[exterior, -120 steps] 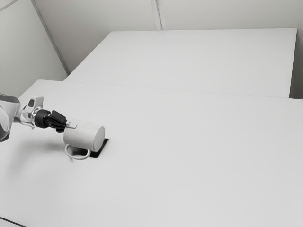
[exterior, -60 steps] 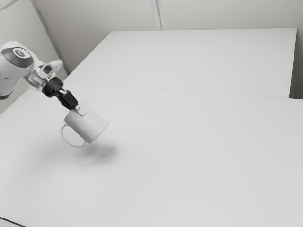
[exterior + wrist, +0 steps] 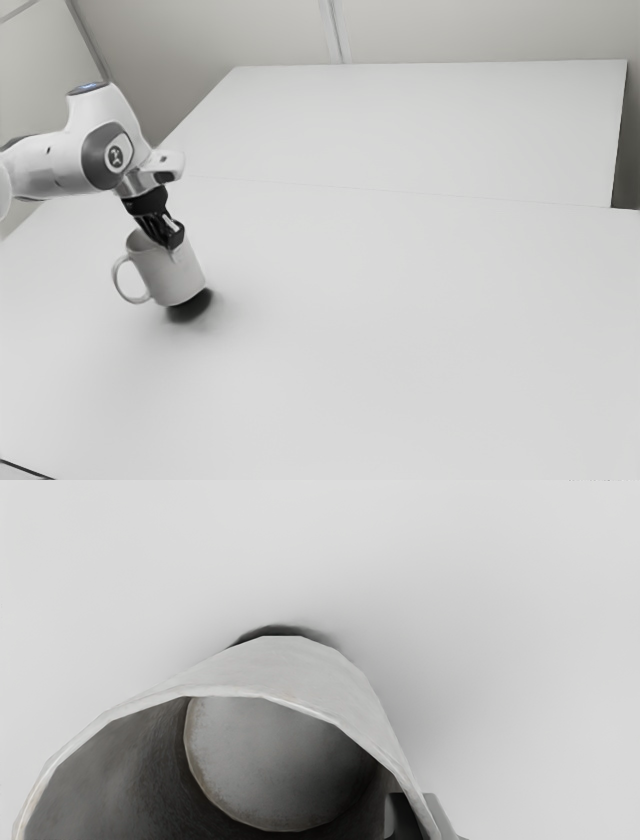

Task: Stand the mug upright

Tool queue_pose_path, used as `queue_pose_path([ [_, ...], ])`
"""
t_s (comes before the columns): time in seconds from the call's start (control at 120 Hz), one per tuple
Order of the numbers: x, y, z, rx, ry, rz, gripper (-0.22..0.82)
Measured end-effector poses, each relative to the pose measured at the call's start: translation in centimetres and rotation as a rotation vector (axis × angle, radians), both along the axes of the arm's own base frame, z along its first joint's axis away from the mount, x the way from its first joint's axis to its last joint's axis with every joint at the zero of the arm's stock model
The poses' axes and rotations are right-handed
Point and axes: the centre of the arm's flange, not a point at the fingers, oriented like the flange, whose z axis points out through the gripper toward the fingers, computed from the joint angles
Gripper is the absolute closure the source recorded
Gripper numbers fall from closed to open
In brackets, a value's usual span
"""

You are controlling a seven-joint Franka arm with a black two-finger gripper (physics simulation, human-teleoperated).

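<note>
The black gripper (image 3: 172,240) reaches down to the rim of the white mug (image 3: 170,274), shut on its wall. The mug hangs slightly tilted, opening upward, its handle toward the exterior view's left and its base close over a dark shadow. In the wrist view, I look into the open mouth of the mug (image 3: 320,670) and see its inner bottom. Its wall runs between the fingertips of the gripper (image 3: 422,815), one inside the mug and one outside.
The white table (image 3: 400,340) extends toward the exterior view's right. Behind it stands a second white surface (image 3: 420,125). A dark cable (image 3: 28,469) lies at the exterior view's lower left corner.
The mug has gone from lying on its side, through a lifted slant, to nearly upright. My hand has risen and swung to point downward, holding the mug's wall throughout.
</note>
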Motion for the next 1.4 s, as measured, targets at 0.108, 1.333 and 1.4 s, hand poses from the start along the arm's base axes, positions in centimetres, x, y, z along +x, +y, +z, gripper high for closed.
queue_pose_path([
  [0.108, -0.3, -0.1, -1.3, 0.019, -0.025, 0.054, 0.78],
  [1.333, 6.6, -4.7, 20.3, -0.002, -0.159, 0.226, 0.01],
  [1.4, 6.1, -4.7, 20.9, -0.002, -0.142, 0.23, 0.01],
])
